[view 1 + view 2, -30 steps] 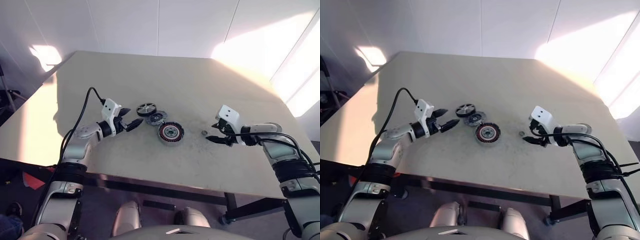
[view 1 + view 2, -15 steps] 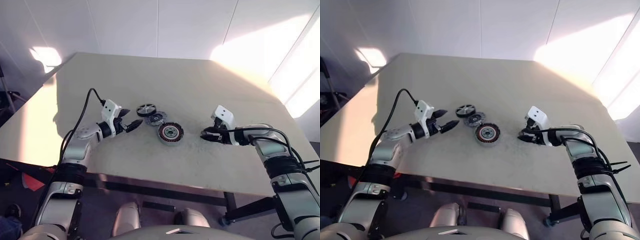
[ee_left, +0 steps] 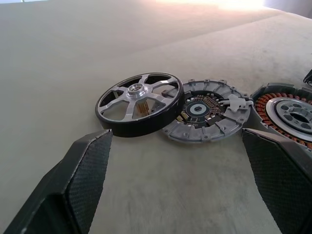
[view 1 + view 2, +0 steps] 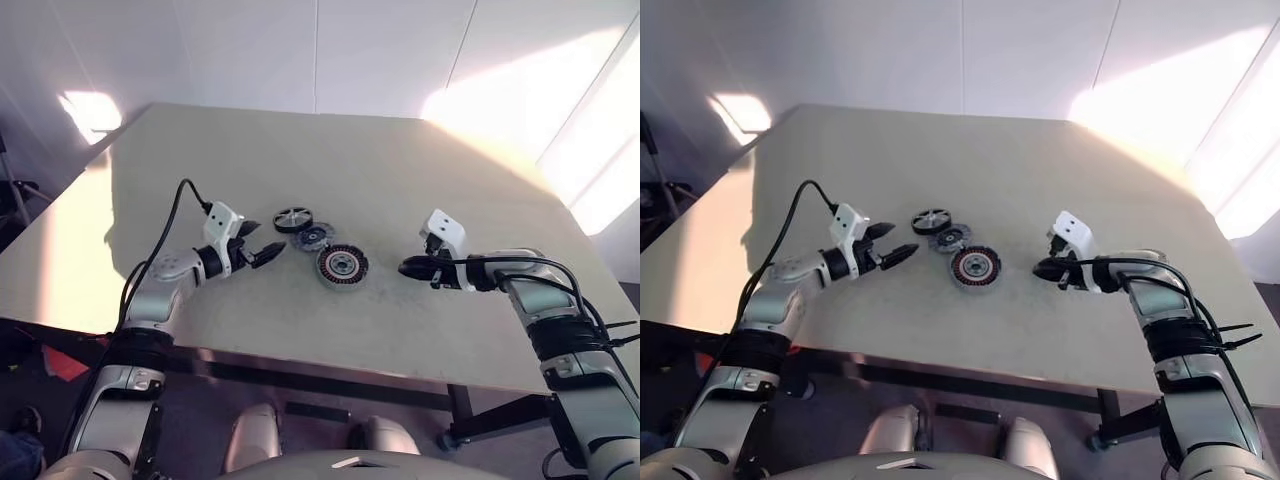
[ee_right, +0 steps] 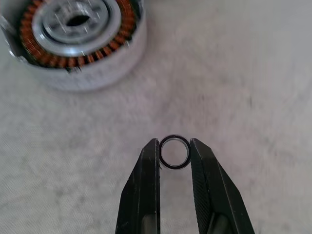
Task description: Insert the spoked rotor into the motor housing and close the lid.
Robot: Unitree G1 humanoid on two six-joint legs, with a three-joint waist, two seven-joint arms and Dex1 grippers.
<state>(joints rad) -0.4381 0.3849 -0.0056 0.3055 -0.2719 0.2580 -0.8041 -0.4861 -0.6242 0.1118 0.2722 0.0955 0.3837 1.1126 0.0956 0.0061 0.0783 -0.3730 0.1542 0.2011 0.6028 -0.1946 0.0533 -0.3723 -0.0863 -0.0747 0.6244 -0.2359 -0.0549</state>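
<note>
The spoked rotor, a black ring with silvery spokes, lies on the table with one edge resting on the grey lid. Just right of the lid sits the motor housing, its copper windings facing up. My left gripper stands open and low, just left of the rotor, with the rotor and lid ahead of its spread fingers. My right gripper is down at the table right of the housing and is shut on a small black ring pinched between its fingertips.
The beige table has its front edge close below the parts. Its right edge runs near my right arm. Bare tabletop stretches behind the parts and between the housing and my right gripper.
My right gripper closed on the small black ring that lay on the table. The left gripper stayed still.
</note>
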